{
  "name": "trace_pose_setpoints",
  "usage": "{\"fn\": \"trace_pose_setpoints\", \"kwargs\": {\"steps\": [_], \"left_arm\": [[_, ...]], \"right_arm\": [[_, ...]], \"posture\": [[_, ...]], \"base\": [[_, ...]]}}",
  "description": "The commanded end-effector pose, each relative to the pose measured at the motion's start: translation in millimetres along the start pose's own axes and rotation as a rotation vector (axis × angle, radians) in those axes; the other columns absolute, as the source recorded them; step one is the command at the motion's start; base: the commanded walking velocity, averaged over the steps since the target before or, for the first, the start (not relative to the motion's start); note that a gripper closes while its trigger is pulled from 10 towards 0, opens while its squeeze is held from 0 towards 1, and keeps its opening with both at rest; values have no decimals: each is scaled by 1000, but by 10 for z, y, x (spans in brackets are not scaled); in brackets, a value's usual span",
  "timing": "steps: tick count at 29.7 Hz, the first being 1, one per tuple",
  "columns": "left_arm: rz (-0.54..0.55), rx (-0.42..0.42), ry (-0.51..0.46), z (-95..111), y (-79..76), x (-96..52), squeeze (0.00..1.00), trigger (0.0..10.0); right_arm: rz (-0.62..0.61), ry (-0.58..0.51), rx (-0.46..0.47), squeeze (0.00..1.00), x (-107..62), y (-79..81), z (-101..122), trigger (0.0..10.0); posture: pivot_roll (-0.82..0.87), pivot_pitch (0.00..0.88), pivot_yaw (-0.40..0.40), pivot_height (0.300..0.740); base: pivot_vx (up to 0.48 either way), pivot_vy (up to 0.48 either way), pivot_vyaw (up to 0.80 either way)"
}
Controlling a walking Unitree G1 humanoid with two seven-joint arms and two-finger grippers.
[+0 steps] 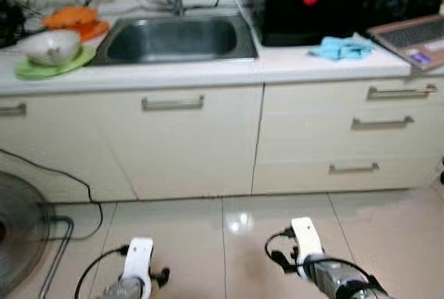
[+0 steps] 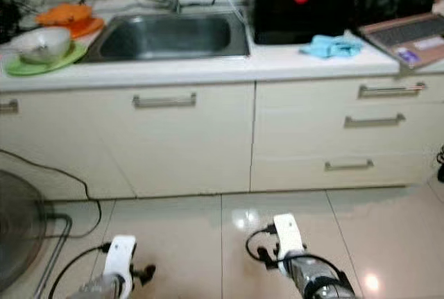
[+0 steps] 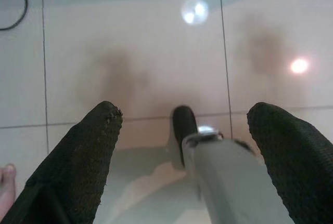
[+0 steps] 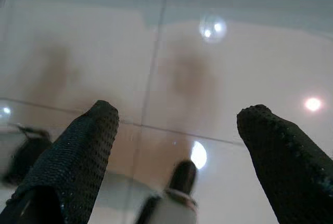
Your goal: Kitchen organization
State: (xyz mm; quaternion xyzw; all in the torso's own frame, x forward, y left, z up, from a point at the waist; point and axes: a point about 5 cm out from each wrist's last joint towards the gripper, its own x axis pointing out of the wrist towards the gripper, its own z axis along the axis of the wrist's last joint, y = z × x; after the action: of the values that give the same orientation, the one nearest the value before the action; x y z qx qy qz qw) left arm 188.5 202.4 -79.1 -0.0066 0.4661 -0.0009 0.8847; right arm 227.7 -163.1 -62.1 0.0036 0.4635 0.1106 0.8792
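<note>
Counter (image 1: pixel 291 63): white, with steel sink (image 1: pixel 177 39); bowl (image 1: pixel 50 46) on green plate (image 1: pixel 38 70) beside it.
Floor (image 1: pixel 208 243): glossy beige tiles.
Left gripper (image 3: pixel 192 151): wide, low.
Right gripper (image 4: pixel 177 156): wide, low.

floor (image 1: pixel 208 243): glossy beige tiles | cabinets (image 1: pixel 194 139): cream, metal handles | countertop (image 1: pixel 277 66): white, slightly blurred

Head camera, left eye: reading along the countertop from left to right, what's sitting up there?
Bowl on a green plate → sink → black appliance → blue cloth → laptop.
</note>
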Motion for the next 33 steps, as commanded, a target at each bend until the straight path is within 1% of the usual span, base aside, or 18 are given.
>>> {"fn": "trace_pose_setpoints", "kwargs": {"steps": [1,5,8,9,10,13,14,15,17,20,21,23,25,27,28,29,31,33], "left_arm": [[4,-11,-80,202,33,10,0,10000],[-30,-9,-228,455,56,-13,0,10000],[-39,38,-398,736,65,-81,0,10000],[-39,38,-398,736,65,-81,0,10000],[-41,62,-507,898,64,-157,0,10000],[-42,84,-609,1036,55,-263,0,10000],[-50,81,-681,1122,52,-357,0,10000],[-50,81,-681,1122,52,-357,0,10000],[-63,59,-736,1203,50,-457,0,10000],[36,52,-809,1307,69,-645,0,10000],[36,52,-809,1307,69,-645,0,10000],[38,50,-887,1430,20,-817,0,10000],[44,51,-970,1530,-25,-988,0,10000],[60,68,-1039,1596,-95,-1120,0,10000],[60,68,-1039,1596,-95,-1120,0,10000],[58,86,-1067,1625,-161,-1207,0,10000],[59,88,-1076,1641,-185,-1235,0,10000],[66,58,-1077,1667,-216,-1293,0,10000]], "right_arm": [[2,-70,14,0,-7,-32,164,10000],[2,-185,-10,0,-39,-94,430,10000],[11,-308,-15,0,-103,-169,715,10000],[11,-308,-15,0,-103,-169,715,10000],[23,-388,-31,0,-157,-203,886,10000],[18,-483,-50,0,-236,-254,1061,10000],[7,-538,-58,0,-288,-282,1155,10000],[7,-538,-58,0,-288,-282,1155,10000],[16,-589,-69,0,-340,-278,1241,10000],[49,-672,-77,0,-431,-228,1359,10000],[49,-672,-77,0,-431,-228,1359,10000],[40,-698,-69,0,-487,-199,1411,10000],[75,-753,15,0,-578,-161,1466,10000],[122,-785,67,0,-644,-106,1501,10000],[122,-785,67,0,-644,-106,1501,10000],[149,-791,83,0,-686,-74,1525,10000],[155,-803,95,0,-717,-65,1559,10000],[167,-816,83,0,-791,-30,1624,10000]], "posture": [[-81,0,58,740],[-89,0,63,740],[-88,0,63,740],[-88,0,63,740],[-85,0,59,740],[-84,0,59,740],[-84,0,56,740],[-84,0,56,740],[-82,0,54,740],[-78,0,45,740],[-78,0,45,740],[-75,0,53,740],[-76,0,59,740],[-82,0,69,740],[-82,0,69,740],[-80,0,71,740],[-84,0,70,740],[-90,0,71,740]], "base": [[0,0,0],[0,0,0],[0,0,0],[0,0,0],[0,0,0],[0,0,0],[0,0,0],[0,0,0],[0,0,0],[0,0,0],[0,0,0],[0,0,0],[0,0,0],[0,0,0],[0,0,0],[0,0,0],[0,0,0],[0,0,0]]}}
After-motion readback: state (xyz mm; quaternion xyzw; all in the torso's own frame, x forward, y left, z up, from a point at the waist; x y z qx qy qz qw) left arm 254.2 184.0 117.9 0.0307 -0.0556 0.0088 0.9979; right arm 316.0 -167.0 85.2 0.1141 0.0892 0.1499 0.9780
